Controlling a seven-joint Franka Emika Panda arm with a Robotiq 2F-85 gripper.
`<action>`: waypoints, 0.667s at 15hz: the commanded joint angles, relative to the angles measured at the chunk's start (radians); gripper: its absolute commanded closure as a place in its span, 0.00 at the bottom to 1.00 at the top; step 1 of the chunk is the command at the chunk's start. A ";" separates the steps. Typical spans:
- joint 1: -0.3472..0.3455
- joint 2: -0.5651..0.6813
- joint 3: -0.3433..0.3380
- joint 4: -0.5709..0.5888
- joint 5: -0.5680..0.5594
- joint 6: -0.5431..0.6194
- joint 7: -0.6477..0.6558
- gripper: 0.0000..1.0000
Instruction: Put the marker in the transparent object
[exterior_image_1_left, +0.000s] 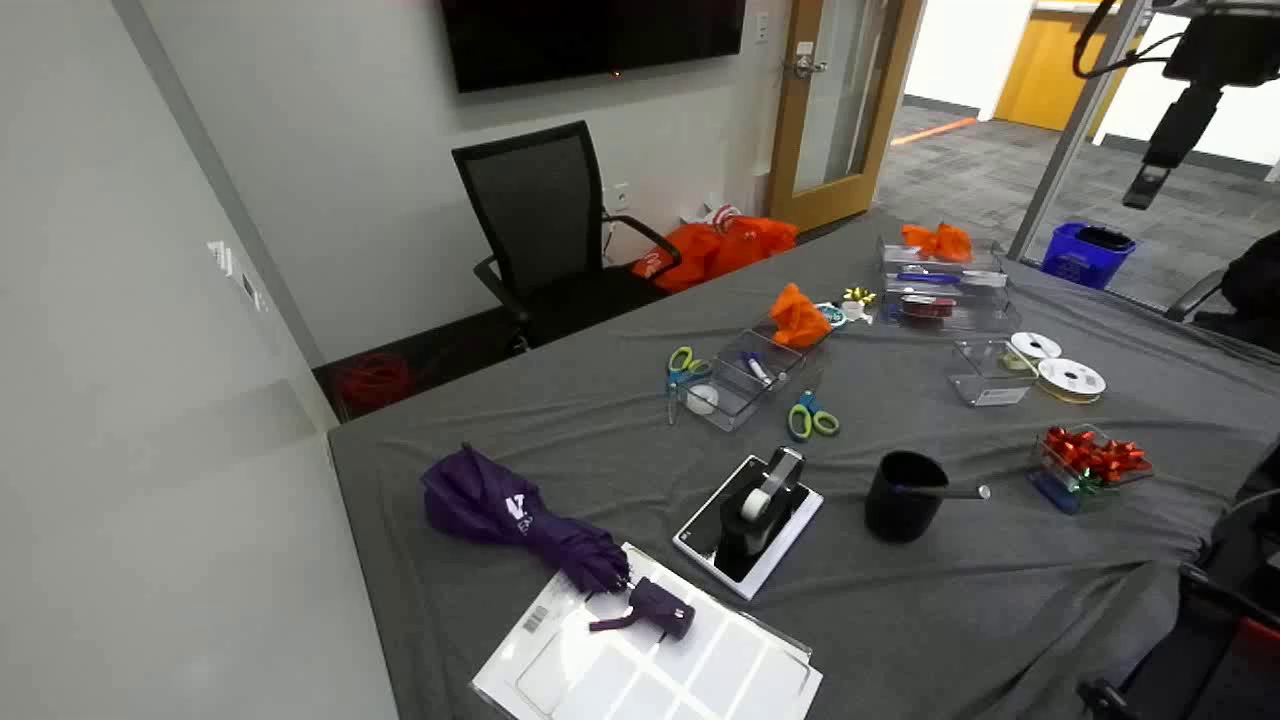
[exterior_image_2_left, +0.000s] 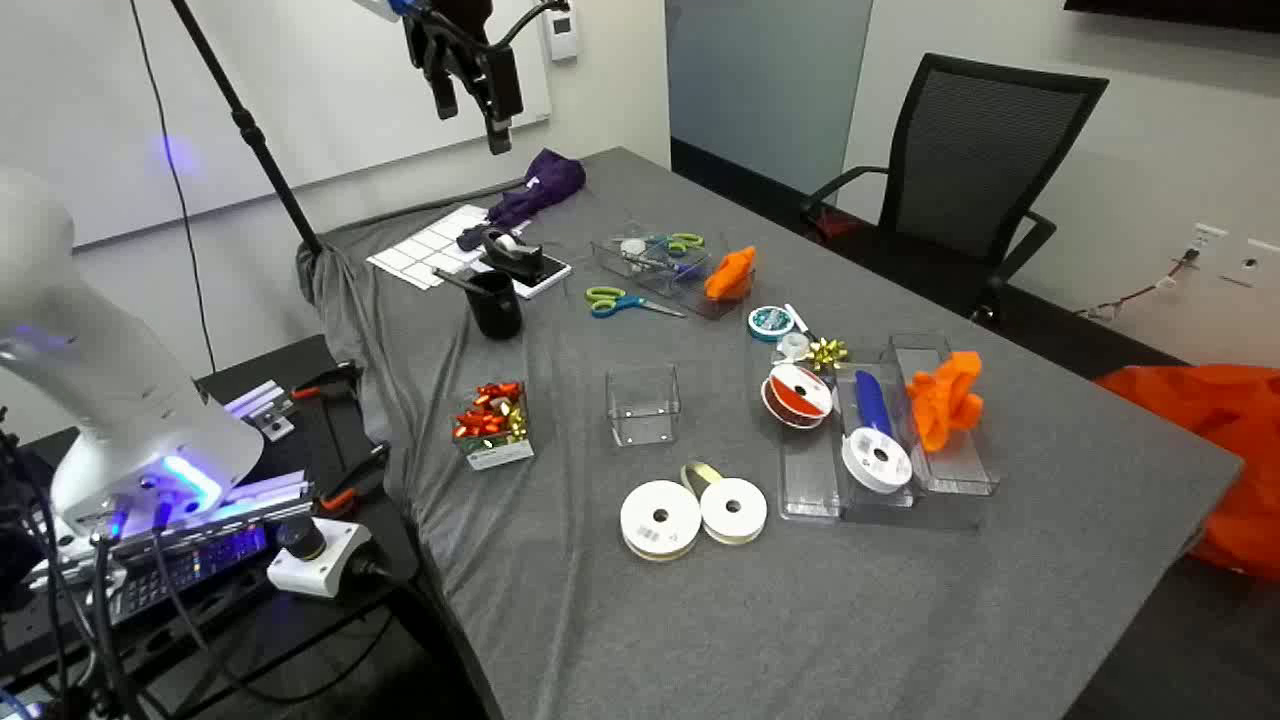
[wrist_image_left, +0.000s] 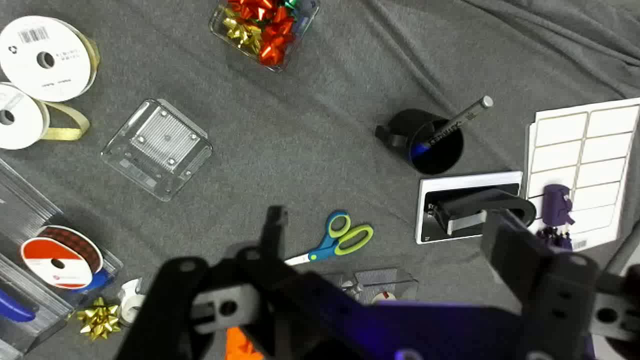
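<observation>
The marker (wrist_image_left: 459, 121), grey-barrelled with a blue end, leans inside the black cup (wrist_image_left: 406, 125). Its blue end is down in the cup and its grey end sticks out over the rim. It also shows in both exterior views (exterior_image_1_left: 958, 492) (exterior_image_2_left: 455, 280). A small clear open box (wrist_image_left: 159, 150), the likely transparent object, stands on the grey cloth; it shows in both exterior views (exterior_image_1_left: 992, 378) (exterior_image_2_left: 643, 405). My gripper (exterior_image_2_left: 472, 130) is high above the table, open and empty. In the wrist view its fingers (wrist_image_left: 390, 220) are wide apart, with nothing between them.
Scissors (wrist_image_left: 330, 242) and a tape dispenser (wrist_image_left: 475, 212) on a white box lie near the cup. A divided clear tray (exterior_image_1_left: 735, 385) holds a blue-and-white pen (exterior_image_1_left: 757, 368). A box of bows (exterior_image_2_left: 492, 420), ribbon spools (exterior_image_2_left: 660, 520) and a stepped clear organizer (exterior_image_2_left: 810, 490) stand around the clear box.
</observation>
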 joint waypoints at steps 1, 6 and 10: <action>-0.045 0.005 0.040 0.003 0.012 -0.004 -0.010 0.00; -0.045 0.005 0.040 0.003 0.012 -0.004 -0.010 0.00; -0.040 0.018 0.098 -0.038 -0.007 0.051 0.092 0.00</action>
